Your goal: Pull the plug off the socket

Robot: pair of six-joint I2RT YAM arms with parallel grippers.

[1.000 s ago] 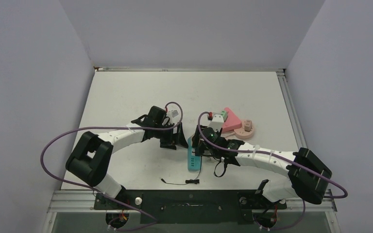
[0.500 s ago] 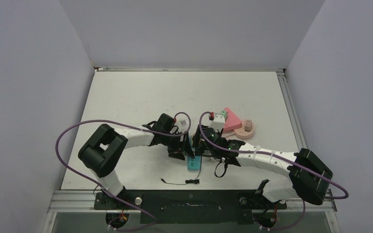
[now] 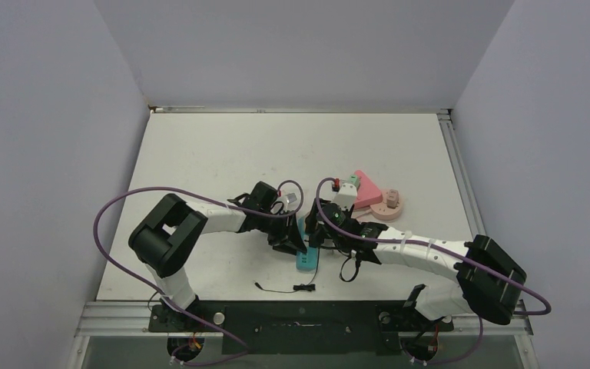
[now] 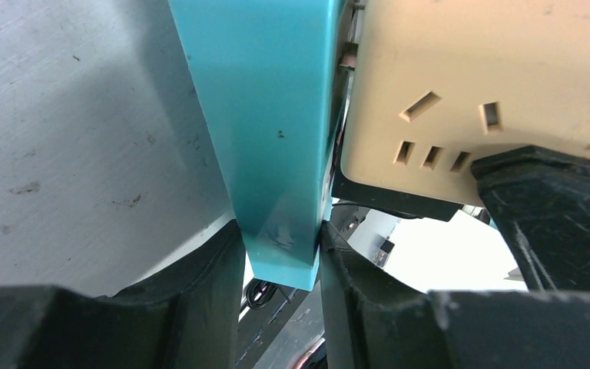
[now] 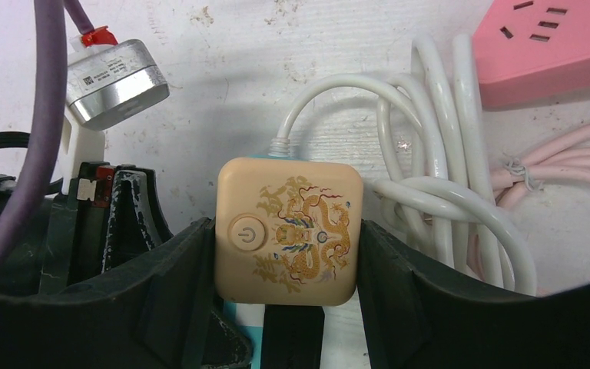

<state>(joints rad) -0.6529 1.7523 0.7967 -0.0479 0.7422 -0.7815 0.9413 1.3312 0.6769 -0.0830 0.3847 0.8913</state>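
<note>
On the table (image 3: 223, 154), the left gripper (image 4: 280, 257) pinches the teal socket strip (image 4: 261, 115) and the right gripper (image 5: 286, 269) clamps the beige plug (image 5: 288, 207), apparently seated in it; a skewed pull could slip either grip.

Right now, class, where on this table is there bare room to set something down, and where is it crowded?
Free: the table's far half, up to the back wall. Crowded: the middle, where left pincer grips the teal strip, right pincer the cream plug, pink socket beside.
</note>
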